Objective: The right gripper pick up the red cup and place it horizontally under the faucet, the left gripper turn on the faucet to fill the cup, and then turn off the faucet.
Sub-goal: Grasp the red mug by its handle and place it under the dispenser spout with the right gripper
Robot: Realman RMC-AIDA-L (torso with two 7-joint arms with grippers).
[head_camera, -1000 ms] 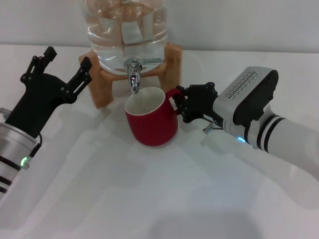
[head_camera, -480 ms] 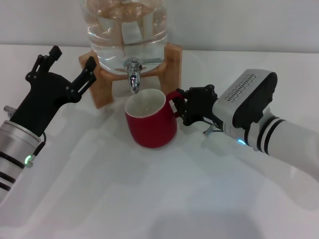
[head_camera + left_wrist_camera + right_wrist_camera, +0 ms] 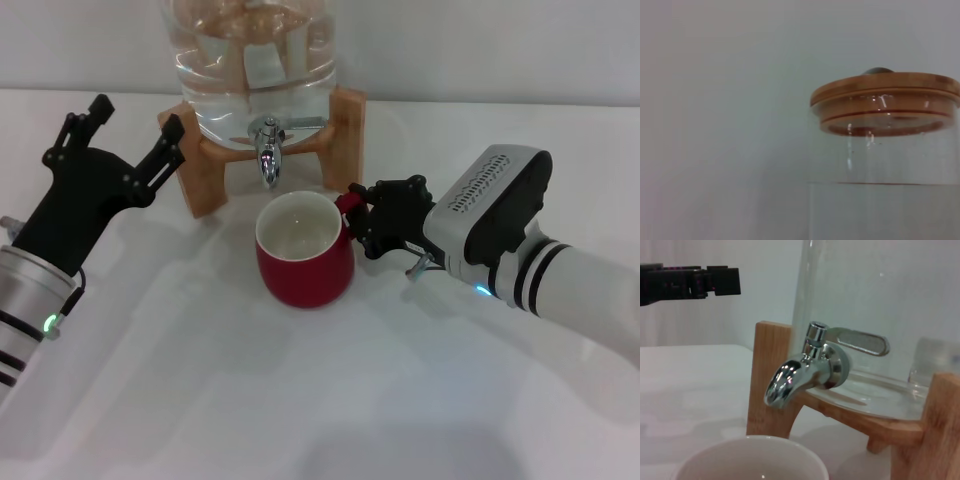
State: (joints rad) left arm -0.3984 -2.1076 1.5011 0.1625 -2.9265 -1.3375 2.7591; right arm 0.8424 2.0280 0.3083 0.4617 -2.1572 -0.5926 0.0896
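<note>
The red cup (image 3: 303,255) is upright with its cream inside facing up, just in front of and below the chrome faucet (image 3: 267,150). My right gripper (image 3: 365,222) is at the cup's right side, shut on its red handle. My left gripper (image 3: 137,118) is open, to the left of the wooden stand (image 3: 205,175) and apart from the faucet. In the right wrist view the faucet (image 3: 805,371) has its spout above the cup's white rim (image 3: 750,457), its lever (image 3: 860,341) pointing sideways, and the left gripper's fingers (image 3: 690,281) farther off. No water is running.
The clear water jug (image 3: 250,55) sits in the wooden stand at the back of the white table (image 3: 300,400). The left wrist view shows the jug's wooden lid (image 3: 885,95) and its glass wall (image 3: 885,210) against a plain wall.
The cup and right gripper have shifted slightly toward me, so the cup sits a little lower under the spout. The left gripper edged toward the stand, then drew back left.
</note>
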